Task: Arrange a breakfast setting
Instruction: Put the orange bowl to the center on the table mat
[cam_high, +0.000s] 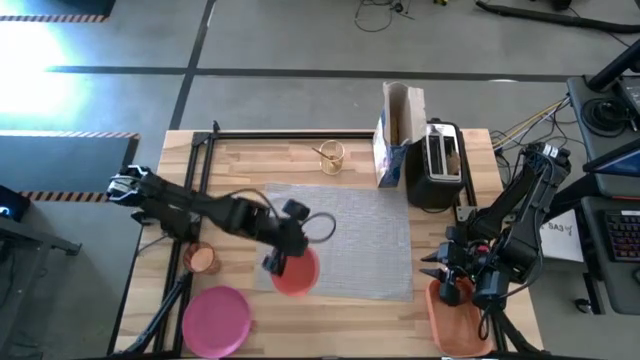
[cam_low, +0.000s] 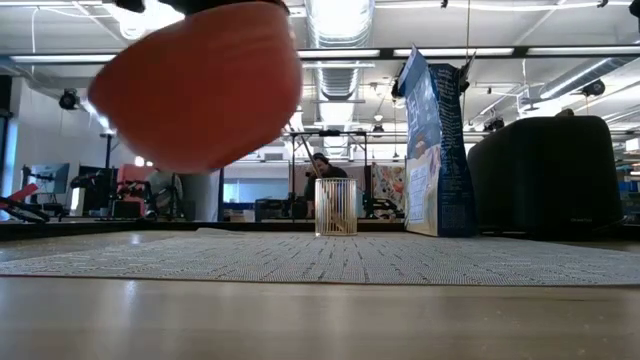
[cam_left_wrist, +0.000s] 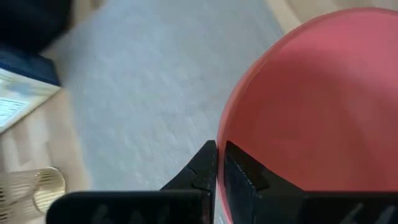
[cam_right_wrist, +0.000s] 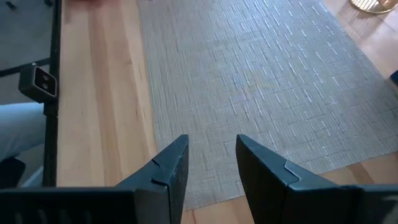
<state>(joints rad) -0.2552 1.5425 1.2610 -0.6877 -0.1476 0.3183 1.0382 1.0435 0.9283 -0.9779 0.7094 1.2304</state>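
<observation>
My left gripper (cam_high: 279, 262) is shut on the orange bowl (cam_high: 297, 272), which it holds above the near left corner of the grey woven placemat (cam_high: 350, 240). In the low view the bowl (cam_low: 200, 85) hangs clear of the mat (cam_low: 320, 255). The pink plate (cam_high: 215, 320) lies on the table at the near left. The small orange cup (cam_high: 203, 260) stands just beyond it. My right gripper (cam_right_wrist: 211, 162) is open and empty over the orange tray (cam_high: 462, 322) at the near right. I do not see the apple. My left gripper holds the bowl by its rim (cam_left_wrist: 219, 140), one finger (cam_left_wrist: 245, 177) inside the bowl and the other finger (cam_left_wrist: 199, 174) outside. The bowl is lifted clear of the placemat and tilted.
A cereal box (cam_high: 398, 135) and a black-and-silver toaster (cam_high: 440, 165) stand at the far right, with something brown in the toaster's slot. A gold wire holder (cam_high: 331, 157) stands beyond the mat. A black frame (cam_high: 200, 170) runs along the table's left and far edges.
</observation>
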